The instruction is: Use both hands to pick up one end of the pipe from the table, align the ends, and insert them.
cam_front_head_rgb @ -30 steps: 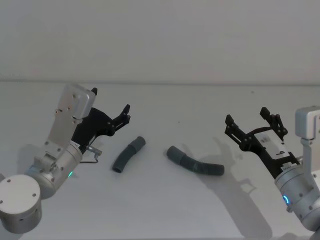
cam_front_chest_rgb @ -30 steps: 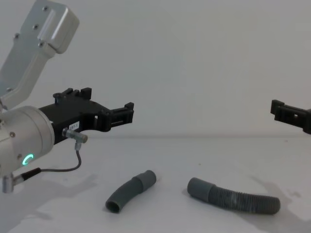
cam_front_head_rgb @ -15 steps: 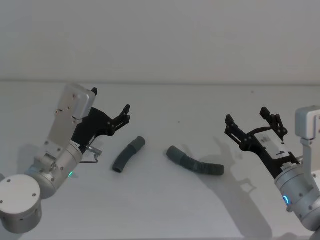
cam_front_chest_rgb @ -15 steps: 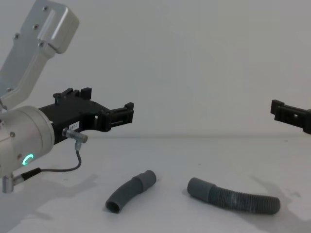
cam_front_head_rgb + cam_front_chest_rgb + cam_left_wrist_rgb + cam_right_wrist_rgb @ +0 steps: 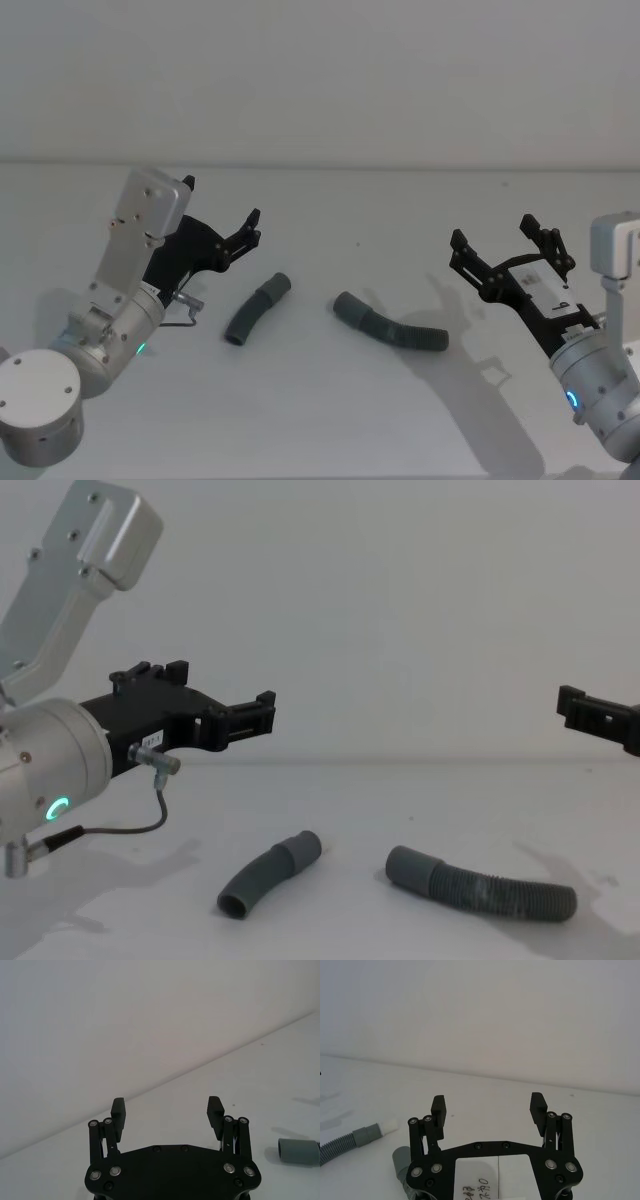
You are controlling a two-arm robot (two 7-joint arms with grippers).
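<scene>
On the white counter, the short curved piece and the longer ribbed piece are lying exactly where they were a second ago. Neither arm is shifting noticeably, so the pick-up is not yet starting. The left gripper and right gripper are hovering wide open and empty. Both pieces are showing dark grey, with their cuffed ends nearest each other but not touching.

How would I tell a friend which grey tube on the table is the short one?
Start at the white table, where two dark grey tubes lie side by side. The short tube is the one nearer the robot's left hand. Unlike the longer ribbed tube beside it, it is a stubby, gently curved piece.
</scene>
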